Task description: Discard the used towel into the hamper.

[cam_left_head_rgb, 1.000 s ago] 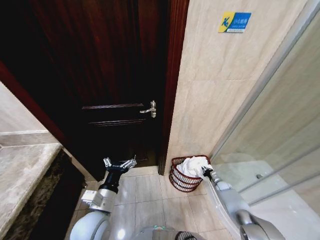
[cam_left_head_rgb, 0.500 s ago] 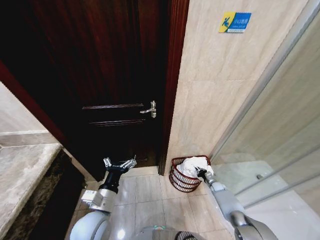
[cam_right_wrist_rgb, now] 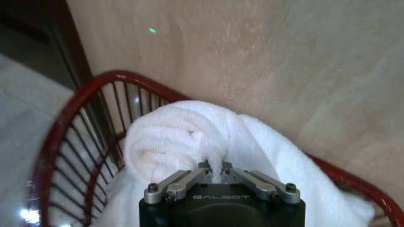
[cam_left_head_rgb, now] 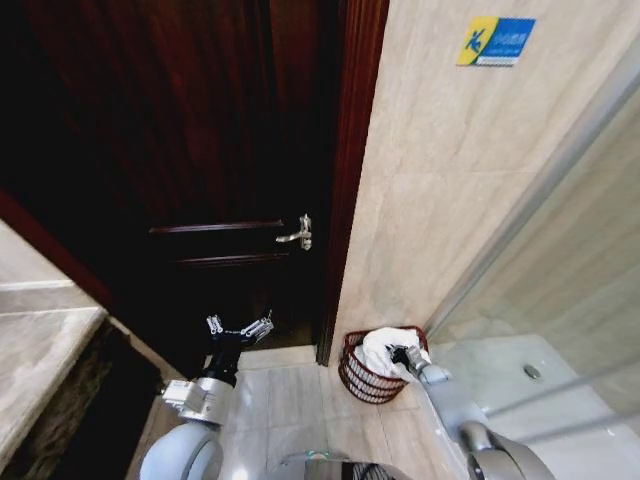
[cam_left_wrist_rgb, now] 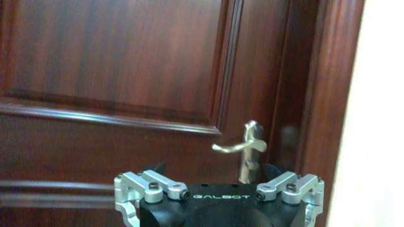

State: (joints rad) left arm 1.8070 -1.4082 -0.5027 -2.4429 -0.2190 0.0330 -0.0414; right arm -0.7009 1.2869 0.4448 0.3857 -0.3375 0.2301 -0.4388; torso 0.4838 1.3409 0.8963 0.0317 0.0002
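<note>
Down on the tiled floor point(cam_left_head_rgb: 300, 385), the hamper point(cam_left_head_rgb: 358, 374) stands against the beige wall point(cam_left_head_rgb: 430, 200), just beside the dark wooden door frame point(cam_left_head_rgb: 350, 180). Its red ribbed sides are see-through, and the white towel point(cam_left_head_rgb: 385, 350) lies bundled inside it, rising above the rim and draping over the far edge.

At the hamper's near right side, the right gripper point(cam_left_head_rgb: 400, 354) reaches in from above, touching the towel. From the right wrist view, the right gripper point(cam_right_wrist_rgb: 216, 166) has its fingers drawn close together with a fold of the towel point(cam_right_wrist_rgb: 183, 142) pinched between the tips; the rolled part of the cloth sits just ahead of the fingers, and the hamper's red rim point(cam_right_wrist_rgb: 88, 90) curves around beyond it.

Well apart to the left, the left gripper point(cam_left_head_rgb: 238, 328) is held up in front of the door point(cam_left_head_rgb: 200, 150), fingers spread wide and holding nothing. Its wrist view shows the left gripper point(cam_left_wrist_rgb: 218, 201) facing the door panel point(cam_left_wrist_rgb: 113, 56), with the metal lever handle point(cam_left_wrist_rgb: 243, 144) just above it.
</note>
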